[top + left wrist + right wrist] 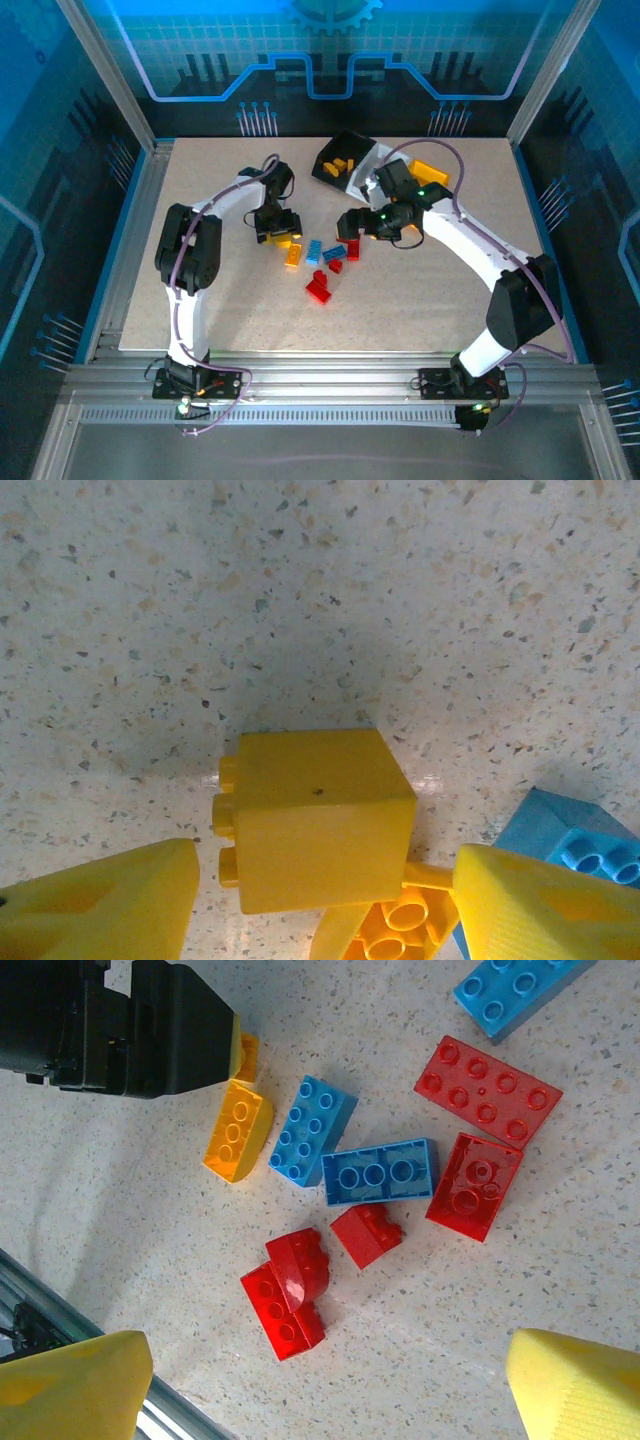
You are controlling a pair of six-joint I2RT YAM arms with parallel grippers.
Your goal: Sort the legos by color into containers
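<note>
In the left wrist view a yellow cube lego (315, 820) lies on its side on the table, resting against an orange lego (400, 925). My left gripper (325, 885) straddles the cube, open, with a small gap at each yellow finger (100, 900). From above, the left gripper (278, 235) hangs over the yellow legos (292, 250). My right gripper (325, 1390) is wide open and empty above a red lego pair (285, 1295). Blue legos (380, 1172) and more red legos (488, 1090) lie beyond. The black container (343, 160), white container (372, 156) and yellow container (430, 172) stand at the back.
The black container holds a few yellow legos. The right arm (470, 245) arches over the white and yellow containers and hides much of them. The left gripper's black body (120, 1025) sits close to the orange curved lego (237, 1130). A metal rail (320, 365) borders the table's near edge.
</note>
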